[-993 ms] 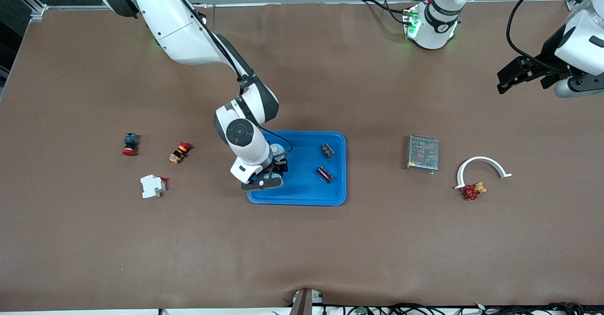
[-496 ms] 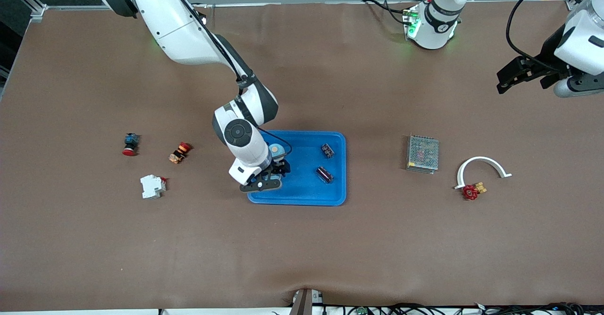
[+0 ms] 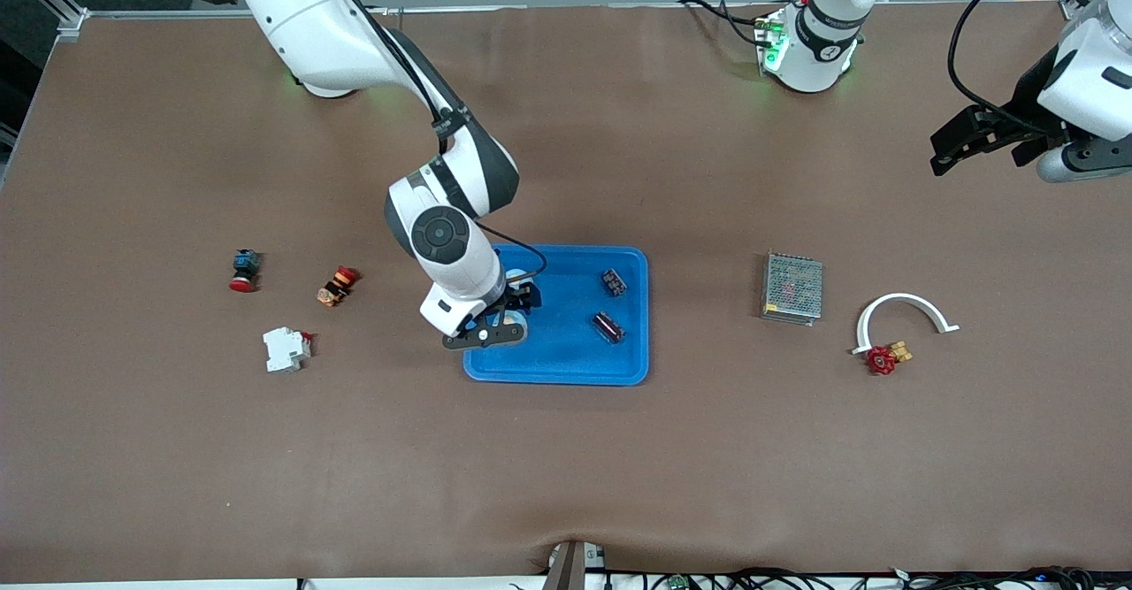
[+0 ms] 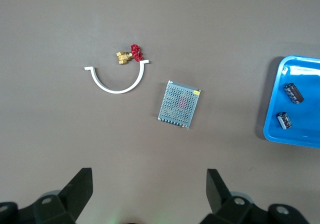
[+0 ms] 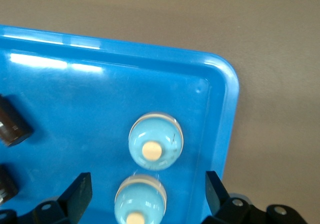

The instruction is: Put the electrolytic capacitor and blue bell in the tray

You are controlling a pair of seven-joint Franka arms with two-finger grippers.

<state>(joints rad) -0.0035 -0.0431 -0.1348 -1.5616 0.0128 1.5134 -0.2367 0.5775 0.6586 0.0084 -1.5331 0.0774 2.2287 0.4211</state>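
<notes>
The bright-blue tray [image 3: 566,356] lies mid-table. Two dark electrolytic capacitors [image 3: 608,326] [image 3: 614,282] lie in it toward the left arm's end. My right gripper [image 3: 516,311] hangs open and empty over the tray's corner toward the right arm's end. In the right wrist view, two light-blue bells [image 5: 155,141] [image 5: 140,200] stand on the tray floor [image 5: 75,99]; one lies below and between the open fingers of the right gripper [image 5: 147,184]. My left gripper [image 3: 980,155] waits open and empty above the table at the left arm's end; it also shows in the left wrist view [image 4: 148,181].
A grey mesh box [image 3: 792,287], a white arc [image 3: 904,310] and a red-handled brass valve [image 3: 883,358] lie toward the left arm's end. A red push button [image 3: 243,270], an orange-red switch [image 3: 338,286] and a white breaker [image 3: 286,348] lie toward the right arm's end.
My right arm has risen and drifted slightly toward its own end of the table, with the gripper open. The bells and capacitors stay in the tray. The left arm has not moved.
</notes>
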